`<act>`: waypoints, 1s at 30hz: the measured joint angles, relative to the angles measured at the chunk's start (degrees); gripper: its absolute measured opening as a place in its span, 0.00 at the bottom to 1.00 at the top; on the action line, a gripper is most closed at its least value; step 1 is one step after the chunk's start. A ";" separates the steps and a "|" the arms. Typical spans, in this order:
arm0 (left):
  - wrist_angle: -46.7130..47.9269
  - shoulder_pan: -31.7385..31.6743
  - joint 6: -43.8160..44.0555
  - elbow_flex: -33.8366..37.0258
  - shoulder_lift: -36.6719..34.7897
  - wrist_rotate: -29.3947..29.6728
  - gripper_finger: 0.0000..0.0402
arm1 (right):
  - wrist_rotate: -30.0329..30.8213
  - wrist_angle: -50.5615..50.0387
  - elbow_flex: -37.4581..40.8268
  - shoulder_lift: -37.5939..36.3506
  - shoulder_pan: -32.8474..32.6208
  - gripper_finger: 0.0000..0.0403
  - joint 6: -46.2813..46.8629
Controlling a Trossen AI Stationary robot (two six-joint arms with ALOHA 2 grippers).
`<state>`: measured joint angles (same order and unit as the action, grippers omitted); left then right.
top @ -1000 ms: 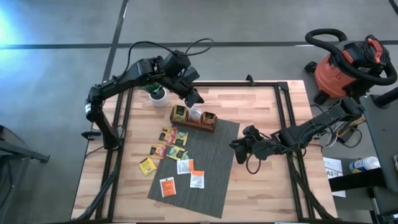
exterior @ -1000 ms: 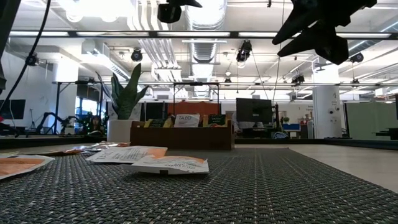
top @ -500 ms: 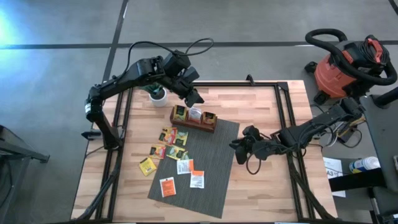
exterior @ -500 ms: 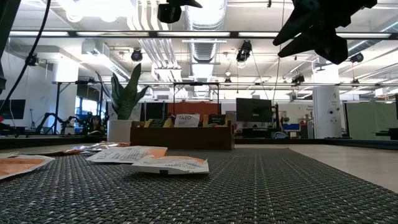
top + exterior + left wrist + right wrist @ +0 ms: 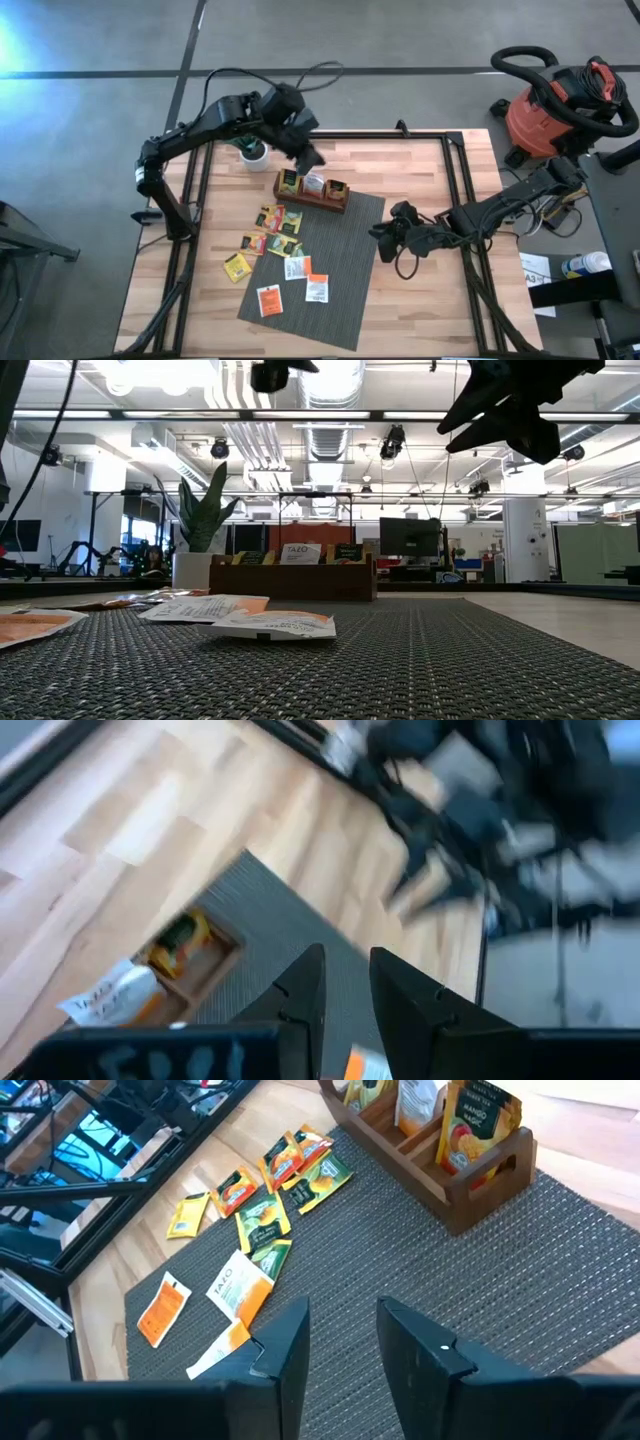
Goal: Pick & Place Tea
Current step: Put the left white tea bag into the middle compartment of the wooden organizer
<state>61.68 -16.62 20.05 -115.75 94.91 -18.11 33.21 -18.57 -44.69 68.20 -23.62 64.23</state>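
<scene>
Over the last second almost nothing on the counter moves; the only change we find is at the left claw, which hangs above the far end of the wooden tray and has drawn slightly back toward the white plant pot to its left. In its own wrist view its fingers stand a little apart with nothing between them.

The tea lies where it did: yellow and green sachets in a loose cluster on the bare wood and the left edge of the grey mat, white-and-orange ones farther down the mat. Three sachets already stand upright in the tray's compartments, a white one in the middle slot.

The right claw waits well above the table at the mat's right edge, its fingers also apart and empty, looking across the mat at the scattered sachets.

We judge that the left arm is free after a drop into the tray and is backing off, so the next job is another pick from the loose pile. Most sachets remain out, so the task looks well short of done.
</scene>
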 joint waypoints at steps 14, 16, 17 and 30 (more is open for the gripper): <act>-4.69 17.21 0.41 20.33 -15.41 5.14 0.19 | -0.02 -0.16 0.02 0.00 0.02 0.29 -0.14; -10.70 18.30 2.71 23.37 -16.21 5.15 0.19 | -0.06 -0.57 0.05 0.00 0.07 0.29 -0.17; -12.21 18.77 3.94 24.80 -16.52 4.96 0.19 | -0.07 -0.57 0.07 0.00 0.07 0.29 -0.17; -12.59 33.39 15.27 49.00 -20.32 16.69 0.19 | -0.31 -0.95 0.08 0.00 0.04 0.29 -0.37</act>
<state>49.09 16.76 35.32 -66.75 74.59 -1.42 32.90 -19.53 -44.61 68.20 -23.57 63.87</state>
